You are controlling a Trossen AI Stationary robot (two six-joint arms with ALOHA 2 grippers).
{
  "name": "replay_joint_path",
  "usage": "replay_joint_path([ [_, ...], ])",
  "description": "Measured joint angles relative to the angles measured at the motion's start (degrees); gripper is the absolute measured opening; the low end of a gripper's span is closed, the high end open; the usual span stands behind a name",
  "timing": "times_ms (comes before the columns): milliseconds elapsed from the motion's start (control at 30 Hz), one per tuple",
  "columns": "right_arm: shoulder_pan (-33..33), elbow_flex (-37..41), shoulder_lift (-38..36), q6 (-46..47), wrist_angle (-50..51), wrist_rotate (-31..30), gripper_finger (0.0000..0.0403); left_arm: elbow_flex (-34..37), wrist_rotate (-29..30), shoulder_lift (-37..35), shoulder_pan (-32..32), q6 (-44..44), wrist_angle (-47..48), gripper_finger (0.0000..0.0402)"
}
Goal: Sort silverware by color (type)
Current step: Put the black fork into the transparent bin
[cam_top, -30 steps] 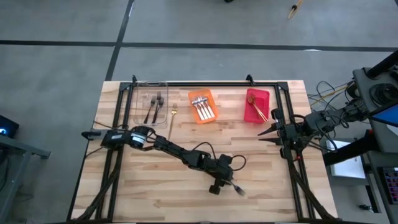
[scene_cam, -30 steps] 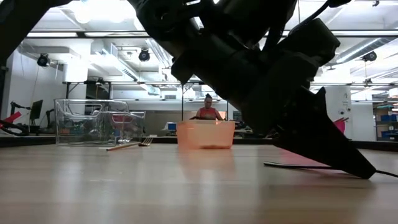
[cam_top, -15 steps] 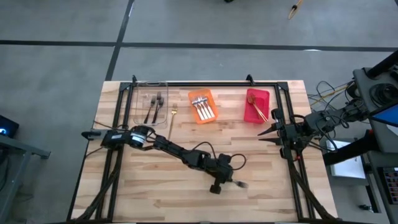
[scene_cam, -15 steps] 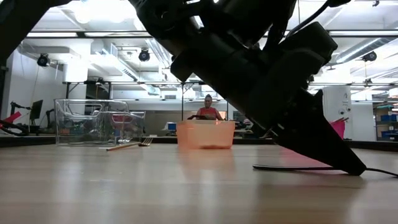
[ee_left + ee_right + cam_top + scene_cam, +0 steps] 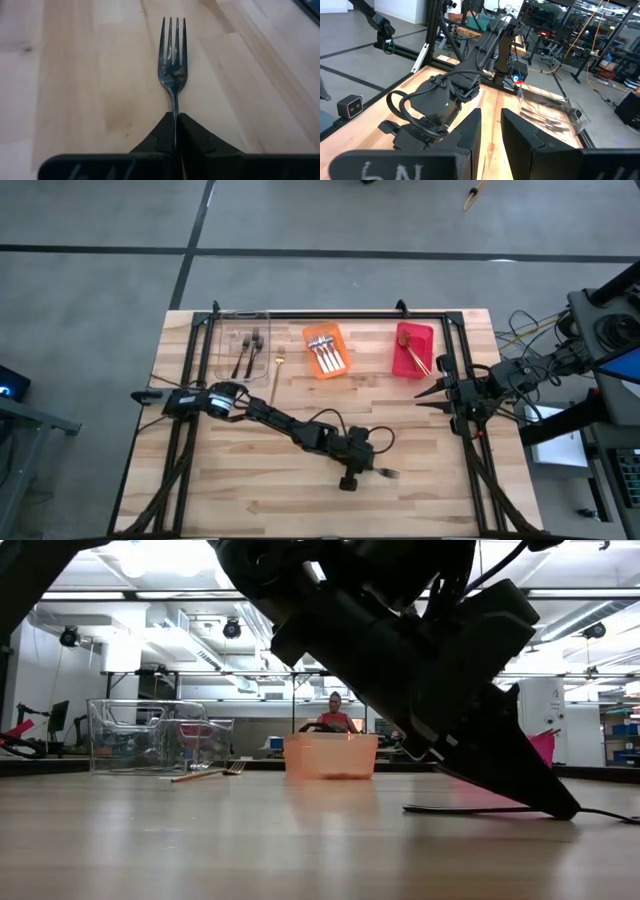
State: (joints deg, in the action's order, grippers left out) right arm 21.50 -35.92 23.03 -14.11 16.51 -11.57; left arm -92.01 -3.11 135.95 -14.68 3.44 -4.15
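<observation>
A dark metal fork [image 5: 172,70] lies on the wooden table [image 5: 250,480] near its front middle, tines pointing away from my left gripper [image 5: 176,119], which is shut on it. In the high view the left gripper [image 5: 370,471] points toward the table's right edge, with the fork [image 5: 386,473] sticking out beyond it. In the low view the fork [image 5: 450,808] shows level at the table top. My right gripper [image 5: 490,114] waits open at the table's right side [image 5: 422,395], high above the wood, holding nothing. My left gripper pinches the fork's thin neck [image 5: 174,107], just behind the tines, between its two fingertips. The fingers slant down from the table's left and lie along the fork. The handle runs back under the gripper, hidden. The fork lies level at the table top.
Along the far edge stand a clear bin [image 5: 243,352] with dark forks, an orange bin [image 5: 325,350] with silver pieces and a red bin [image 5: 413,348] with gold pieces. A gold fork [image 5: 279,364] lies on the table next to the clear bin. A person shows in the room behind.
My left gripper has stayed where it was, rolled slightly and taken hold of the dark fork. The fork, which lay slanting toward the near edge, has swung round into line with the fingers and now points toward the table's right edge.
</observation>
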Motion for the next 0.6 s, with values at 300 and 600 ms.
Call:
replay_joint_path([
  [300,0.0,0.0,0.0,0.0,0.0,0.0,0.0066,0.2,5.3,-3.6,-0.5,1.2,3.4,0.0000],
  [600,0.0,0.0,0.0,0.0,0.0,0.0,0.0066,0.1,7.3,-5.9,-0.7,3.2,5.9,0.0000],
])
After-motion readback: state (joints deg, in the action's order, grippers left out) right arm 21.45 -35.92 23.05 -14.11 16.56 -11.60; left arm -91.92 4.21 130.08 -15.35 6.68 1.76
